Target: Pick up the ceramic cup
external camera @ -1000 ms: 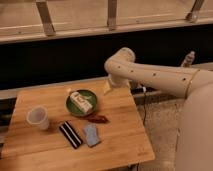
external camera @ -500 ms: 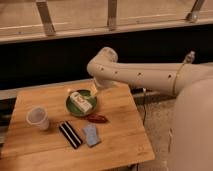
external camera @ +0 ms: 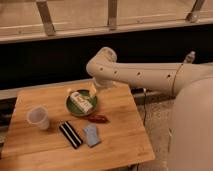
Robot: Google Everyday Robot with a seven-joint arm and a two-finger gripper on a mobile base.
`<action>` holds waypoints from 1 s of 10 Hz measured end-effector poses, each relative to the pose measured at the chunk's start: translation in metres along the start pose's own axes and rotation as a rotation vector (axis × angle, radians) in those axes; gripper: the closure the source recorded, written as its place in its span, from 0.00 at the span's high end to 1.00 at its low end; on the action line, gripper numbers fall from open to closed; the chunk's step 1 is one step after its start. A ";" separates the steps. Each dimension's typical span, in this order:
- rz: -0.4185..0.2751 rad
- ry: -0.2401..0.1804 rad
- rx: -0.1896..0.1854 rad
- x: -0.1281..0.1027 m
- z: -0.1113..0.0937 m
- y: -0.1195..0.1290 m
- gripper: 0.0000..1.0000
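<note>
Table [external camera: 120, 150] sits centre-left, robot body [external camera: 192, 130] to its right. Ceramic cup [external camera: 38, 117] upright near table's left edge, apart from the rest. Plate [external camera: 74, 109] right of cup, toward back middle, carton [external camera: 80, 101] lying on it. Gripper [external camera: 93, 91] over plate's back-right rim, arm [external camera: 145, 75] reaching in from the right. Small wrapper [external camera: 98, 119] just in front of plate. Long packet [external camera: 71, 134] and pouch [external camera: 92, 135] side by side nearer the front, packet on the left
</note>
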 end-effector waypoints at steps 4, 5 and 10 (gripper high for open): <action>-0.132 -0.071 0.011 -0.037 -0.039 0.051 0.80; -0.188 -0.086 0.017 -0.052 -0.051 0.072 0.80; -0.378 -0.135 0.036 -0.048 -0.095 0.160 0.80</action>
